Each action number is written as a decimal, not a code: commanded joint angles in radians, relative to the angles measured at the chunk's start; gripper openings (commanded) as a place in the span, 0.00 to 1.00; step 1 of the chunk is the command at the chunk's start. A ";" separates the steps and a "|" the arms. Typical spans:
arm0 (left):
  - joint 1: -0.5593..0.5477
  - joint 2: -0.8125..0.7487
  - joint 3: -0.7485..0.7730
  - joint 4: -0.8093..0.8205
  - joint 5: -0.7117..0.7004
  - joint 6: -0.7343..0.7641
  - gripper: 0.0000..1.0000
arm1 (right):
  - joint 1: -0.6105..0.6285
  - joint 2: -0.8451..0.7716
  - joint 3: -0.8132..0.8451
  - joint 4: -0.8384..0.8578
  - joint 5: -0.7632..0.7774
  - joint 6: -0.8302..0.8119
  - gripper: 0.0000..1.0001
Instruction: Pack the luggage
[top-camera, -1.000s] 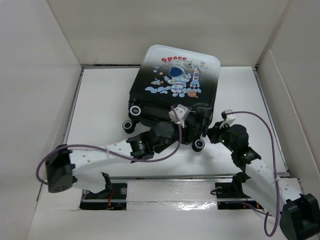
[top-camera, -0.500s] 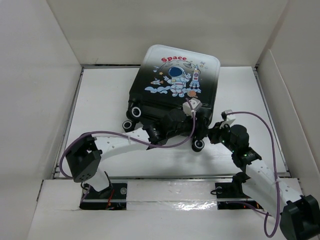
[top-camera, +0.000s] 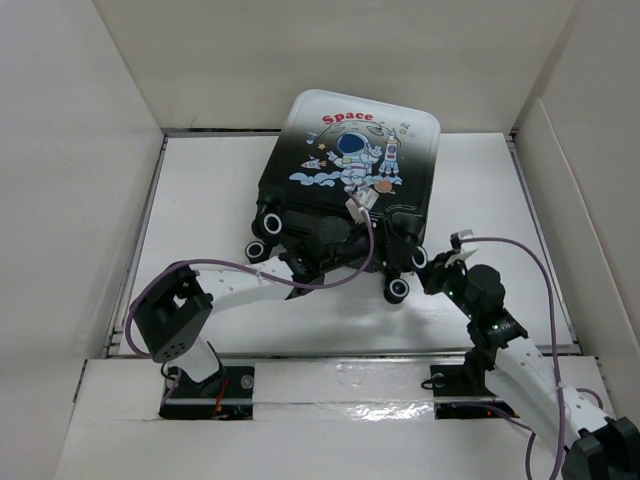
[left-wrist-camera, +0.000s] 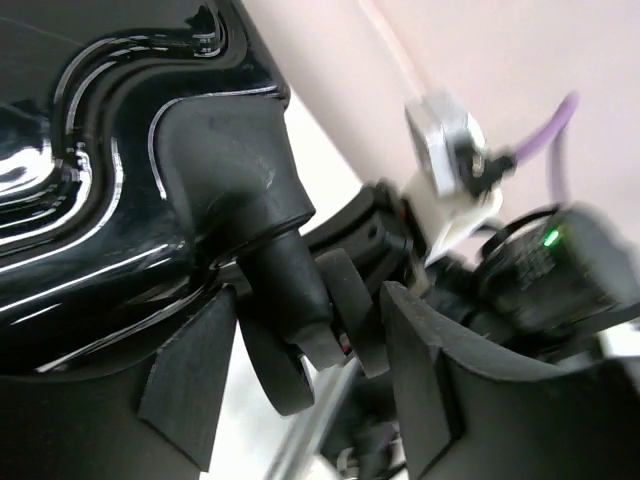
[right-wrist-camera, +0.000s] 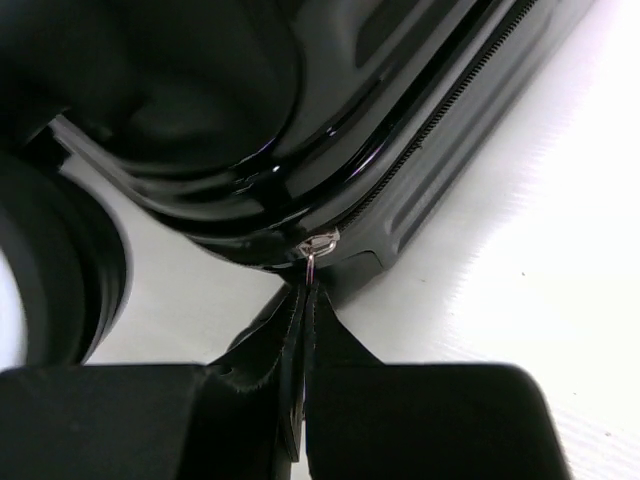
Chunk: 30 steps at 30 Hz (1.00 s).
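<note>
Scene: a small hard-shell luggage (top-camera: 350, 150) lies flat on a white desk (top-camera: 200, 200), in the middle and toward the back. Its astronaut picture faces up, the lid is down, and the wheels point toward the two arms.
Left claw: the left claw (left-wrist-camera: 305, 300) is partly open and straddles one caster wheel (left-wrist-camera: 285, 360) at the near corner, close to the right arm. Whether its fingers actually press the wheel cannot be told.
Right claw: the right claw (right-wrist-camera: 303, 300) is pinched tight on the small metal zip pull (right-wrist-camera: 318, 245), raised above the desk at a rounded corner of the shell.
Step in hand: most likely zipping the case closed, with one arm steadying it while the other draws the slider.
Doing it well: the pull should run along the zip track (right-wrist-camera: 450, 100) and follow the corner's curve, not tug outward from the shell. The left claw should brace the wheel firmly first.
Risk: the thin tab could slip from the pinch, or the case could swivel on the smooth desk.
</note>
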 joint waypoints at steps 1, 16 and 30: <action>0.065 0.003 0.002 0.322 0.026 -0.126 0.00 | 0.086 -0.111 -0.019 0.158 -0.133 0.040 0.00; 0.109 0.143 0.204 0.276 0.165 -0.248 0.00 | 0.674 0.103 0.013 0.336 0.410 0.008 0.00; 0.080 0.154 0.324 0.164 0.288 -0.330 0.06 | 0.817 0.817 0.182 0.951 0.724 -0.087 0.00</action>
